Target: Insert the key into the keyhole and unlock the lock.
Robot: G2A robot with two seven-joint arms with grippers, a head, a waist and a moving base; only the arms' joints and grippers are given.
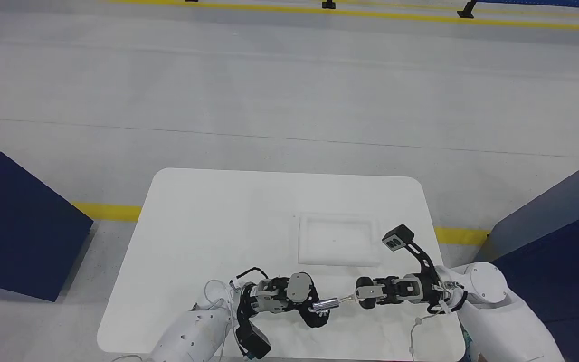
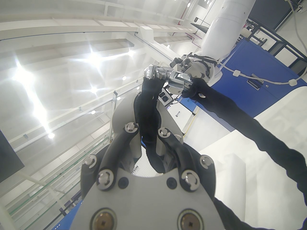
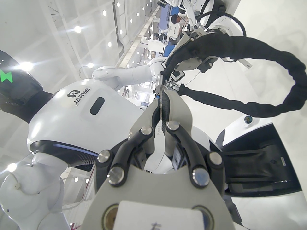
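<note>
Left claw [image 2: 148, 107] is clenched on the cable lock [image 2: 176, 82] by its black sleeve. Right claw [image 3: 163, 98] grips the key [image 3: 161, 89] (tip meeting the chrome lock head), both above the counter [image 1: 199, 235].

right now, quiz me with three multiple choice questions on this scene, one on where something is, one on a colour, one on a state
1. Where is the lock?
A) lying in the white tray
B) on the floor
C) held between the two grippers

2. What colour is the lock's cable?
A) black
B) red
C) yellow

3. How is the right gripper?
A) wide open
B) shut on the key
C) shut on the tray

Answers:
1. C: the lock sits between the left gripper and the right gripper, nearer the robot than the tray.
2. A: the cable loops in a black sleeve.
3. B: it is closed on the thin metal key.
</note>
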